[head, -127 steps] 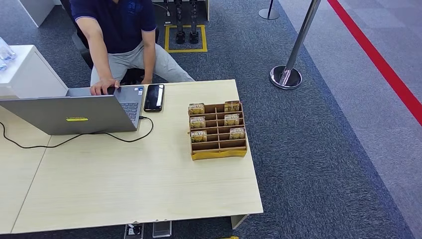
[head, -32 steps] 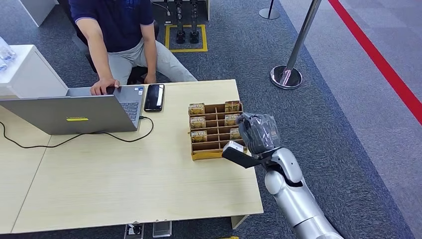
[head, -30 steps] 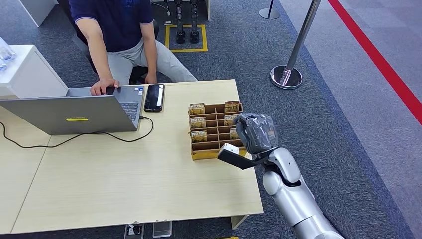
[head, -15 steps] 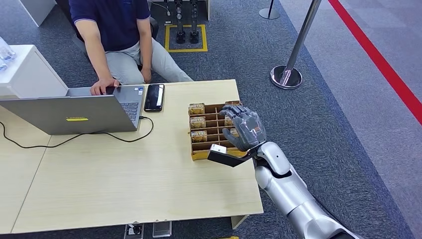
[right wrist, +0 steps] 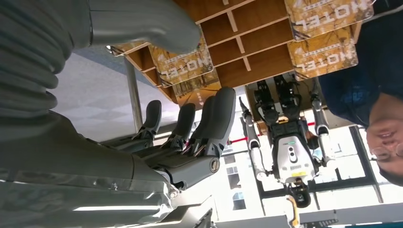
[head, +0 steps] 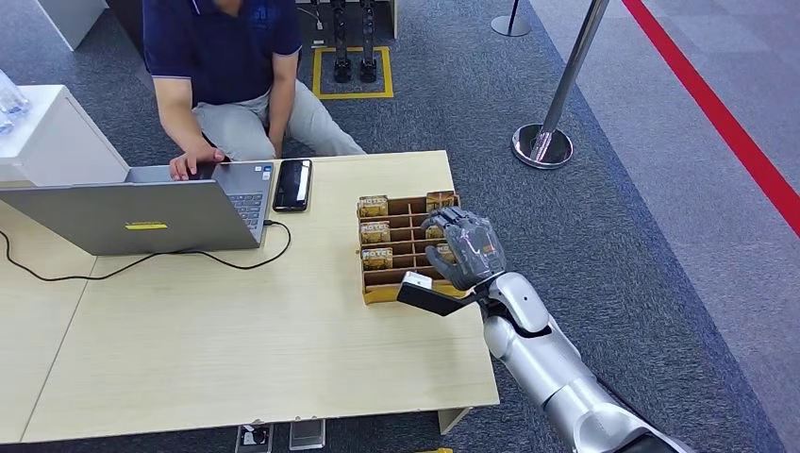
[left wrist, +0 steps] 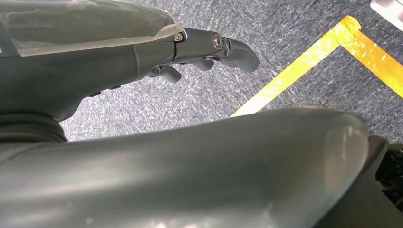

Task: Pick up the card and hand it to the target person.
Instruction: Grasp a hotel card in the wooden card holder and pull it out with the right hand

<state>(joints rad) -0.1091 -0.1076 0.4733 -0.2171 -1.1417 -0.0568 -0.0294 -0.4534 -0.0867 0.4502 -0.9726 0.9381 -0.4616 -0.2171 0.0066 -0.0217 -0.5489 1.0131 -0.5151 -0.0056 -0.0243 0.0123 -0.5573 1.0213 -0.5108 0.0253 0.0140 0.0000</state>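
Note:
A wooden card holder [head: 387, 294] stands on the table [head: 236, 340] near its right edge. Gold "HOTEL" cards [head: 375, 231] stand in several of its slots. My right hand [head: 462, 250] hovers over the holder's right column with fingers spread and nothing in it, hiding part of that column. In the right wrist view its fingers [right wrist: 190, 128] stretch toward the cards [right wrist: 180, 66] in the holder [right wrist: 247, 42] without touching them. A person [head: 226, 57] sits behind the table with one hand on a laptop. My left hand [left wrist: 214, 47] hangs over the carpet, holding nothing.
An open grey laptop [head: 141, 217] with a black cable sits at the table's left, a black phone [head: 292, 184] beside it. A metal stanchion [head: 542, 142] stands on the carpet to the right. A white cabinet [head: 47, 142] is at far left.
My right arm rose into view from the lower right; its curled fingers spread open and the hand moved left over the holder's right column. The person shifted on the seat.

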